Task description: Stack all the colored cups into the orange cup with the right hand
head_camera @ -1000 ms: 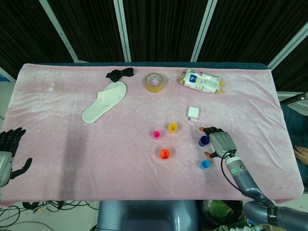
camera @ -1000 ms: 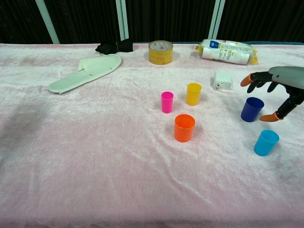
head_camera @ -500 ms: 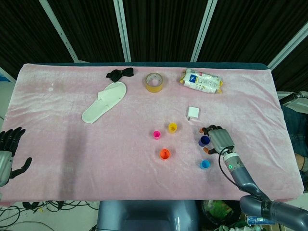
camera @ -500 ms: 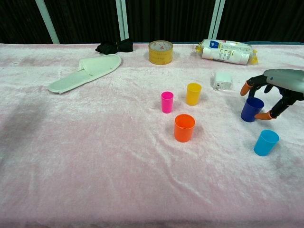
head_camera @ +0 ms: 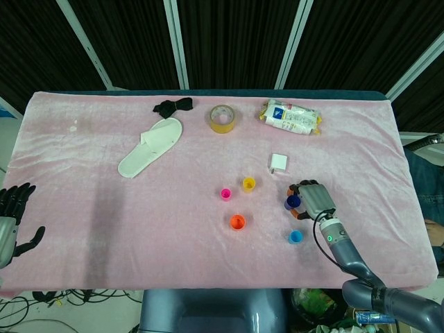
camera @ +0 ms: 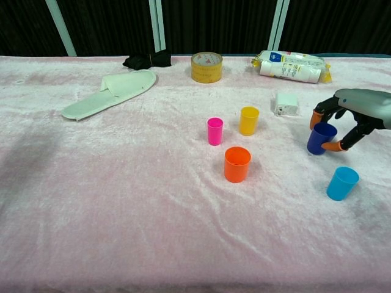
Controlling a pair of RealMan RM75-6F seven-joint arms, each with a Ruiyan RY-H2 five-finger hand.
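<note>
While the right hand (camera: 354, 116) grips the dark blue cup (camera: 321, 138), its fingers partly hide the rim.

A pink velvety cloth (head_camera: 83, 180) covers the tabletop. Toward the upper left lies a white slipper (head_camera: 150, 146), with a small black bundle (head_camera: 172, 106) just above it. At upper centre sits a roll of yellow tape (head_camera: 222, 118); to its right, a packet of white rolls. Below the packet sits a small white box (head_camera: 279, 164).

Probably a lab: pink-draped table (head_camera: 83, 208), black curtains (head_camera: 229, 41), floor cables (head_camera: 62, 298).
</note>
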